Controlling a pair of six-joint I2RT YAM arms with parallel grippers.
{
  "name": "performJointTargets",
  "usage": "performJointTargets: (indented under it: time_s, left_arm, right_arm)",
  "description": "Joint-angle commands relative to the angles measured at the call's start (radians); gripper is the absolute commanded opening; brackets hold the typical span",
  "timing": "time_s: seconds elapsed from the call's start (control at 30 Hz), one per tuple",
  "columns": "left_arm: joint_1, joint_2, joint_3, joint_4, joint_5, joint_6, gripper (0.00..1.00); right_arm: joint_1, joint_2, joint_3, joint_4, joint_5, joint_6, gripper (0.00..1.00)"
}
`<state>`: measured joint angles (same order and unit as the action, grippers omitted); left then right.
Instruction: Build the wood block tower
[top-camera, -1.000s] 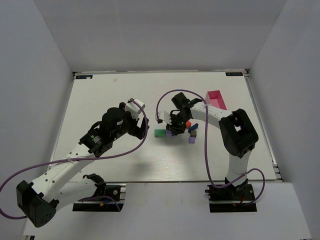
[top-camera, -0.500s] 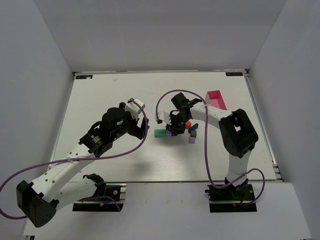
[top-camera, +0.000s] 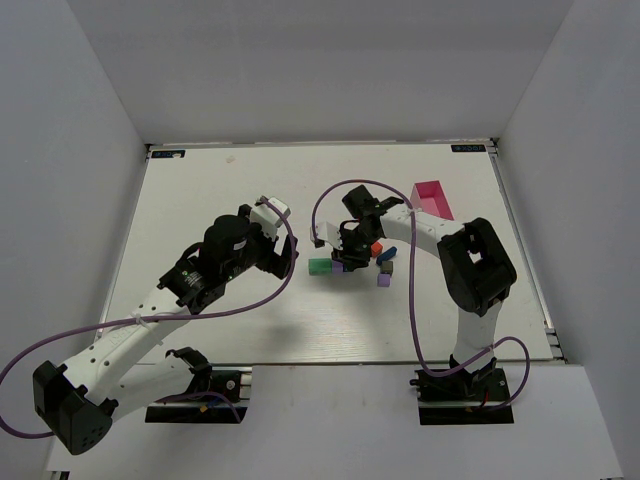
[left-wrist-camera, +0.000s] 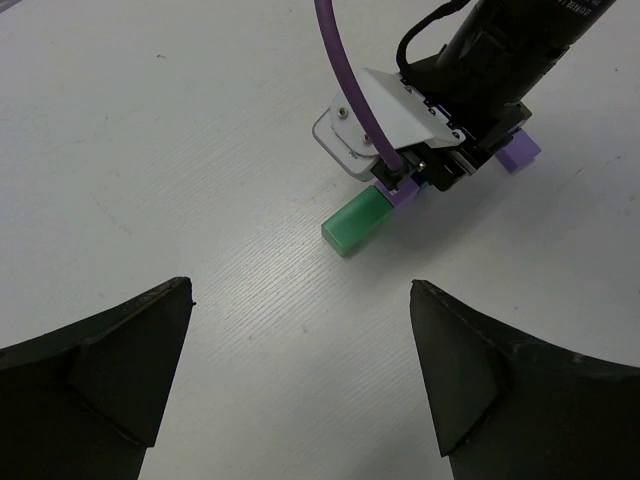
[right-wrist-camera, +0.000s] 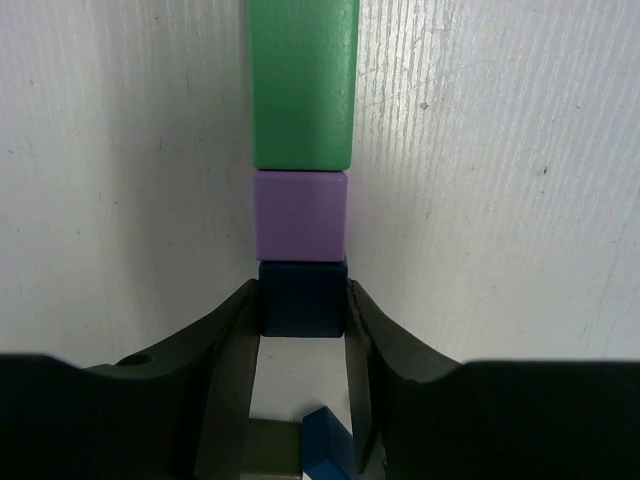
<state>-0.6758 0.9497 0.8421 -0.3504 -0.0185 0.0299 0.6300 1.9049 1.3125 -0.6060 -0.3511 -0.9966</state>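
The wood block tower lies as a flat row on the table: a green block (right-wrist-camera: 303, 85), a purple block (right-wrist-camera: 300, 215) and a dark blue block (right-wrist-camera: 303, 310), end to end. My right gripper (right-wrist-camera: 303, 292) is shut on the dark blue block, one finger on each side. In the top view the row runs from the green block (top-camera: 320, 266) rightwards under the right gripper (top-camera: 350, 260). My left gripper (left-wrist-camera: 300, 287) hovers open and empty, short of the green block (left-wrist-camera: 356, 222).
Loose blocks lie right of the row: a red-orange one (top-camera: 377, 248), a purple one (top-camera: 384, 280) and a dark one (top-camera: 386, 266). A blue block (right-wrist-camera: 325, 445) and a brownish one (right-wrist-camera: 268, 450) show under my right wrist. A pink tray (top-camera: 432, 198) stands at the back right.
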Motion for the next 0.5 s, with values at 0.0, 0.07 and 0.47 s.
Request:
performJointTargets:
  time_s: [0.0,0.07,0.47]
  left_arm:
    - [0.005,-0.025,-0.008,0.005,0.000,0.005,1.00]
    - [0.005,-0.025,-0.008,0.005,0.000,0.005,1.00]
    - [0.005,-0.025,-0.008,0.005,0.000,0.005,1.00]
  right_arm:
    - [0.005,0.023,0.017,-0.046,-0.011,-0.004,0.18]
    - [0.007,0.026,0.019,-0.049,-0.011,-0.005,0.21]
    - [0.005,0.020,0.007,-0.040,-0.012,-0.010,0.66]
